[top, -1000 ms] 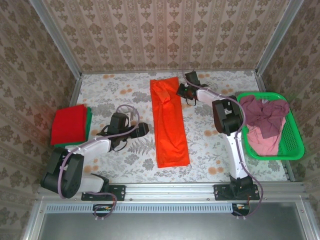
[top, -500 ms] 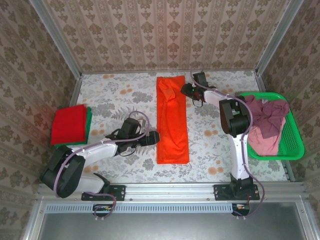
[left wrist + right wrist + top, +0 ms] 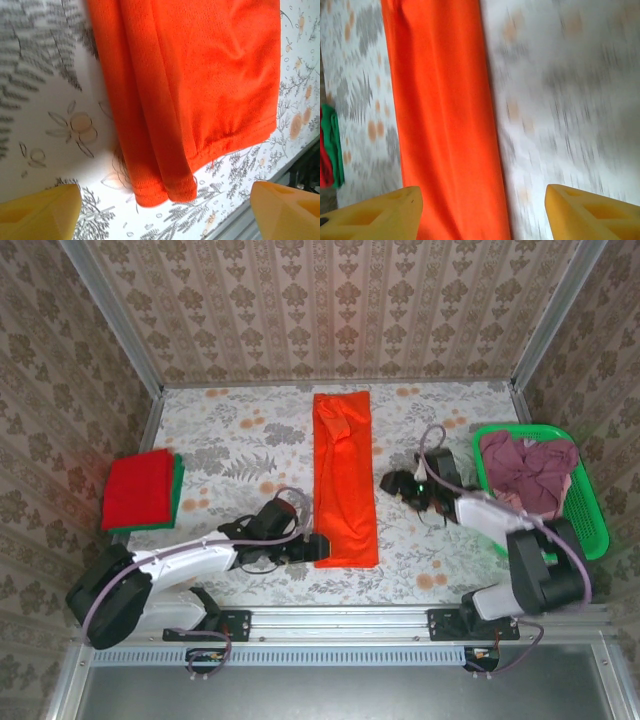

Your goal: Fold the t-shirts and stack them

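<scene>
Orange t-shirt (image 3: pixel 345 480) lies mid-table as 1 long strip, running from far edge toward near edge. Left gripper (image 3: pixel 316 547) sits at its near-left hem corner, fingers wide and empty, likely lined up to lift the hem for the crosswise fold. Right gripper (image 3: pixel 390 482), also wide and empty, is beside the strip's right side. Red tee (image 3: pixel 135 490) on dark green tee (image 3: pixel 177 480) at left edge; mauve tees (image 3: pixel 525 465) in basket (image 3: pixel 595 530) at right edge.

Folded stack (image 3: pixel 140 490) left, long shirt (image 3: pixel 345 480) centre, basket (image 3: pixel 592 525) right — shirts (image 3: pixel 525 468) inside
</scene>
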Robot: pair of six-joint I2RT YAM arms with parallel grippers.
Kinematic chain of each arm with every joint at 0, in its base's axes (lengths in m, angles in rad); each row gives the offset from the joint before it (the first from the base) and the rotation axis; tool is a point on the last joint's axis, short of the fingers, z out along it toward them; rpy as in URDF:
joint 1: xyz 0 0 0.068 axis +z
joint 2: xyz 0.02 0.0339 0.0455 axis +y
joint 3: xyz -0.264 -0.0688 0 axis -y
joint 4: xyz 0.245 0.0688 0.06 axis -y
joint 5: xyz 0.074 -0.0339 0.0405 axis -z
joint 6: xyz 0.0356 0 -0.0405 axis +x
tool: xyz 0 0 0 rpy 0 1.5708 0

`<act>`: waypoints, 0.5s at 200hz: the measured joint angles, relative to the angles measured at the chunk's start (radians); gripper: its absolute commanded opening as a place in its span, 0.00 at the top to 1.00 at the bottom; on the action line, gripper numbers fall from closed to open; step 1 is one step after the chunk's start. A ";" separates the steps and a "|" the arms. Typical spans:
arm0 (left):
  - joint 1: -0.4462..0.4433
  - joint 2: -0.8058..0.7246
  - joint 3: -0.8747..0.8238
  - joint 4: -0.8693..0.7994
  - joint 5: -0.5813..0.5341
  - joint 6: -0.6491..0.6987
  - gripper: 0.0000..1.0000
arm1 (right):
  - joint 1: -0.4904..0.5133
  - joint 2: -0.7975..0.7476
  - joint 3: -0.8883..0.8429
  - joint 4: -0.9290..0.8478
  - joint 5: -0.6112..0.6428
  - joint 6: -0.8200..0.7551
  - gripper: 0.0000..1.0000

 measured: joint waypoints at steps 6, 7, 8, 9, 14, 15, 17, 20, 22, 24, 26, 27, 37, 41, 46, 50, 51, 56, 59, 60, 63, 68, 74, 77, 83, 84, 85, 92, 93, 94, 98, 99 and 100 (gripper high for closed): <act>-0.003 -0.008 -0.013 0.008 0.000 -0.018 0.13 | 0.012 -0.065 -0.045 -0.029 -0.011 0.017 0.35; -0.004 -0.010 -0.015 0.010 0.000 -0.023 0.13 | 0.014 -0.075 -0.050 -0.033 -0.013 0.020 0.35; -0.004 -0.010 -0.017 0.011 0.000 -0.025 0.14 | 0.018 -0.090 -0.061 -0.039 -0.014 0.023 0.35; -0.003 -0.011 -0.018 0.012 0.000 -0.027 0.14 | 0.019 -0.096 -0.066 -0.041 -0.014 0.025 0.35; -0.004 -0.014 -0.027 0.018 -0.001 -0.042 0.15 | 0.031 -0.154 -0.100 -0.068 -0.022 0.041 0.35; -0.004 -0.014 -0.030 0.019 0.000 -0.046 0.15 | 0.034 -0.162 -0.105 -0.071 -0.023 0.044 0.35; -0.005 -0.014 -0.033 0.022 0.000 -0.050 0.16 | 0.039 -0.182 -0.119 -0.076 -0.026 0.050 0.36; -0.006 -0.015 -0.039 0.030 -0.001 -0.062 0.17 | 0.047 -0.215 -0.137 -0.087 -0.031 0.061 0.36; -0.006 -0.015 -0.042 0.032 -0.001 -0.066 0.17 | 0.052 -0.235 -0.150 -0.092 -0.034 0.071 0.36; -0.006 -0.015 -0.046 0.038 -0.001 -0.068 0.18 | 0.057 -0.253 -0.163 -0.099 -0.036 0.076 0.37; -0.006 -0.015 -0.050 0.042 -0.001 -0.076 0.18 | 0.061 -0.275 -0.175 -0.106 -0.040 0.086 0.37; -0.008 -0.015 -0.052 0.046 -0.001 -0.083 0.18 | 0.065 -0.290 -0.185 -0.108 -0.042 0.095 0.37; -0.013 -0.015 -0.068 0.068 -0.002 -0.103 0.21 | 0.084 -0.365 -0.243 -0.115 -0.058 0.137 0.39; -0.018 -0.015 -0.074 0.078 -0.005 -0.114 0.23 | 0.092 -0.395 -0.269 -0.116 -0.066 0.161 0.39; -0.018 -0.015 -0.079 0.089 -0.009 -0.122 0.25 | 0.101 -0.421 -0.297 -0.117 -0.072 0.186 0.40; -0.018 -0.015 -0.083 0.095 -0.010 -0.127 0.27 | 0.108 -0.436 -0.312 -0.120 -0.075 0.204 0.40; -0.018 -0.015 -0.084 0.097 -0.010 -0.128 0.28 | 0.110 -0.440 -0.319 -0.121 -0.076 0.210 0.40; -0.018 -0.014 -0.087 0.105 -0.012 -0.138 0.30 | 0.122 -0.453 -0.336 -0.126 -0.078 0.233 0.41; -0.019 -0.013 -0.090 0.112 -0.012 -0.141 0.31 | 0.128 -0.459 -0.345 -0.128 -0.079 0.243 0.41; -0.019 -0.013 -0.091 0.113 -0.012 -0.144 0.32 | 0.130 -0.460 -0.347 -0.129 -0.079 0.246 0.41; -0.019 -0.011 -0.093 0.117 -0.011 -0.146 0.33 | 0.138 -0.463 -0.354 -0.131 -0.079 0.259 0.41; -0.019 -0.007 -0.096 0.130 -0.010 -0.153 0.36 | 0.151 -0.466 -0.362 -0.133 -0.079 0.275 0.41; -0.020 -0.001 -0.098 0.143 -0.007 -0.160 0.39 | 0.167 -0.465 -0.367 -0.134 -0.079 0.290 0.41; -0.021 0.002 -0.099 0.149 -0.006 -0.158 0.41 | 0.176 -0.464 -0.367 -0.134 -0.079 0.298 0.42; -0.023 0.008 -0.101 0.164 -0.003 -0.163 0.43 | 0.188 -0.460 -0.367 -0.130 -0.079 0.311 0.42; -0.023 0.009 -0.101 0.167 -0.003 -0.162 0.43 | 0.190 -0.459 -0.367 -0.130 -0.079 0.312 0.43; -0.024 0.010 -0.102 0.169 -0.003 -0.163 0.44 | 0.192 -0.459 -0.367 -0.129 -0.079 0.314 0.43; -0.024 0.016 -0.105 0.185 0.000 -0.167 0.45 | 0.203 -0.449 -0.367 -0.121 -0.080 0.327 0.43; -0.024 0.018 -0.105 0.188 0.000 -0.170 0.45 | 0.203 -0.448 -0.367 -0.120 -0.080 0.328 0.43; -0.024 0.018 -0.105 0.190 0.001 -0.171 0.46 | 0.205 -0.445 -0.367 -0.118 -0.082 0.332 0.43; -0.024 0.022 -0.106 0.200 0.004 -0.169 0.47 | 0.210 -0.438 -0.367 -0.114 -0.083 0.337 0.44; -0.024 0.023 -0.107 0.202 0.004 -0.170 0.47 | 0.211 -0.437 -0.367 -0.113 -0.083 0.338 0.44; -0.024 0.025 -0.107 0.206 0.005 -0.172 0.47 | 0.213 -0.433 -0.367 -0.110 -0.083 0.340 0.44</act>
